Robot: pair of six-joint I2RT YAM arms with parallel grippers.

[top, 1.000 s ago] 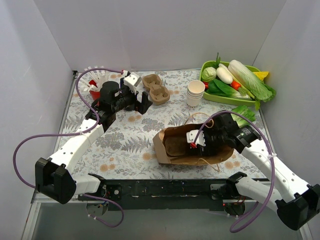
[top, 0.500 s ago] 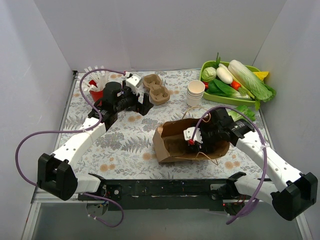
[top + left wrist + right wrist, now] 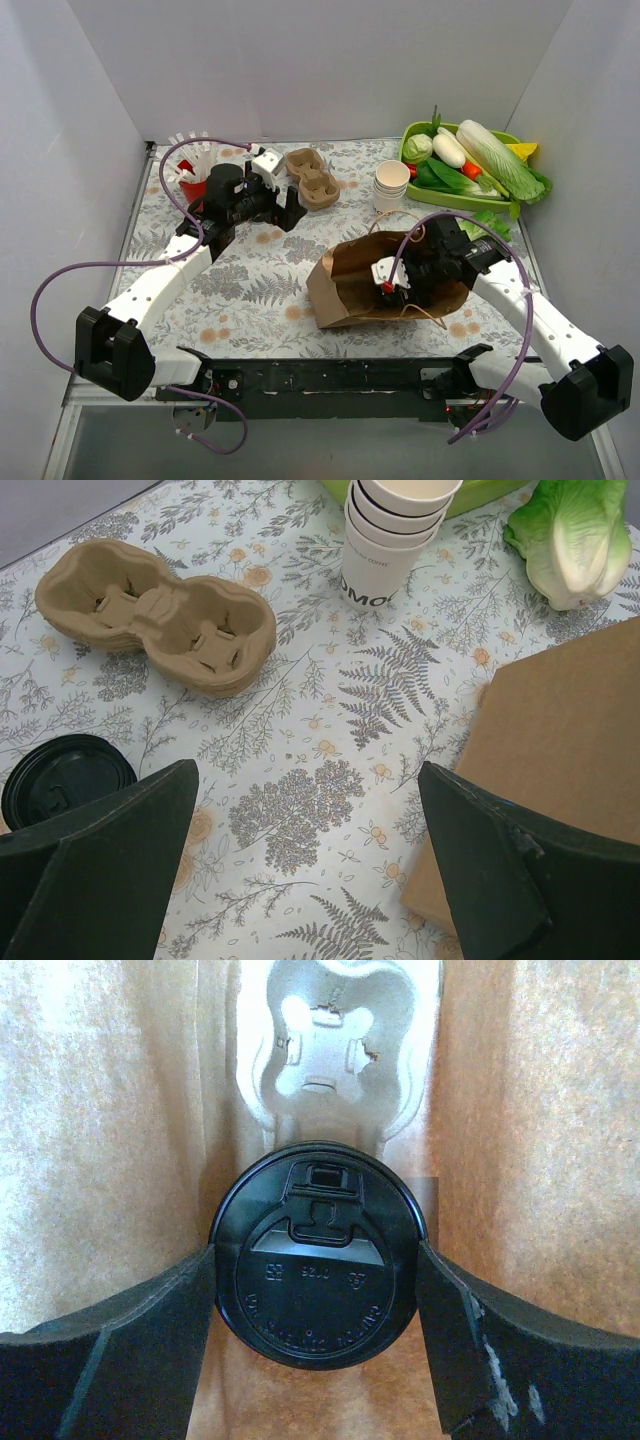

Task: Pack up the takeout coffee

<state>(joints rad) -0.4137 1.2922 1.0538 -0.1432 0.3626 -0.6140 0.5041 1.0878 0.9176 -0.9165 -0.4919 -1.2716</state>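
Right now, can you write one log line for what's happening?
right hand: holding cup inside bag | carrier: in bag, one slot empty | left hand: open, empty

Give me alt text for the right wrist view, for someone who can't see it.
A round black cup lid fills the centre, clamped on both sides by the right gripper. Walls of the brown paper bag rise left and right, and a pale pulp carrier lies deeper inside it.
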